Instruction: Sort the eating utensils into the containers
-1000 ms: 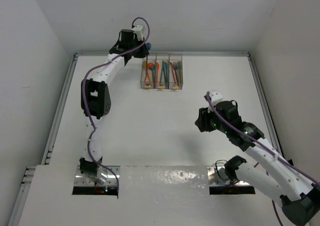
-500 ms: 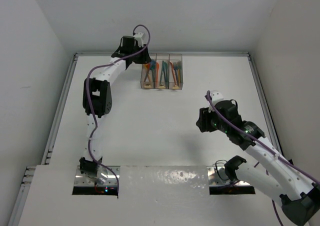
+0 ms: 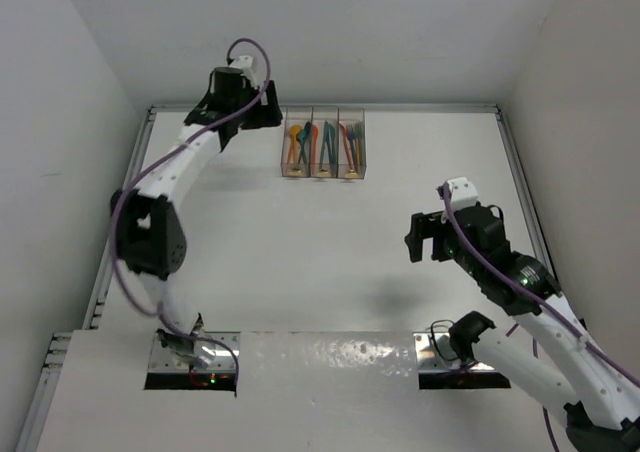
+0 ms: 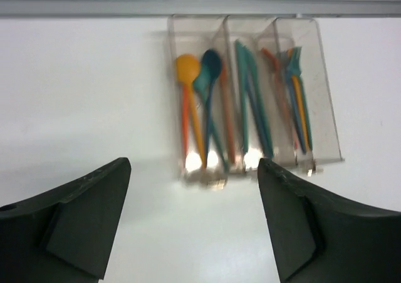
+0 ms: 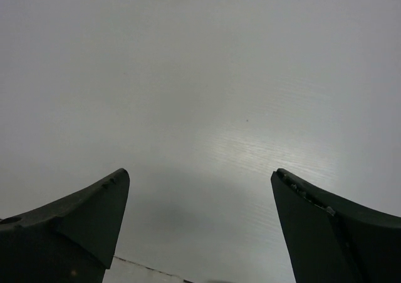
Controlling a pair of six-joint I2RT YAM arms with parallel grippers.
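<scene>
Eating utensils (image 4: 250,95) standing upright in the containers (image 3: 362,142), three clear brownish bins joined in a row at the far side of the table (image 3: 330,262), just in front of the far-edge rail (image 4: 200,4). In the left wrist view, the left bin holds spoons, among them an orange spoon (image 4: 186,70) and a teal one beside it; the middle bin holds long teal pieces; the right bin holds a bundle of orange, teal and blue pieces whose shapes are too blurred to name. The left gripper (image 4: 193,163) hangs near the bins, just to their left in the overhead view, its fingers spread wide and empty. The right gripper (image 5: 200,171) is well apart from the bins, above bare tabletop on the right side, its fingers likewise spread wide with nothing between them.
</scene>
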